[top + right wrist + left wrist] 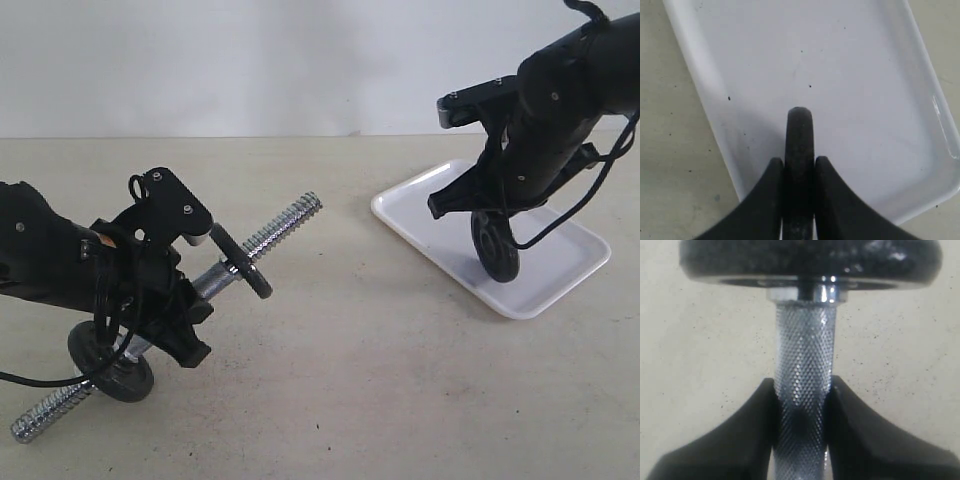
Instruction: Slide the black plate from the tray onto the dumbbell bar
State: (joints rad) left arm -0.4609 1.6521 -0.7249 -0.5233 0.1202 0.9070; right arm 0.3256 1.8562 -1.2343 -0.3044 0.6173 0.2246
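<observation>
Clamped by left gripper point(801, 410), dumbbell bar point(282, 227) aims its free end toward the tray point(572, 250); right gripper point(799, 167) pinches black plate point(496, 248) edge-on there.

surface: beige speckled table point(380, 400) | far right: white tray point(420, 215) lying flat on it | near left: tilted dumbbell bar point(285, 225), its low threaded end and one black disc point(125, 380) touching it

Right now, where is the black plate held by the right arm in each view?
Exterior view: the black plate is on edge, seen against the tray, at the right.
Left wrist view: not in it; the disc there sits on the dumbbell bar.
Right wrist view: on edge in the right gripper, tray behind it.
Shared landmark: the tray.
</observation>
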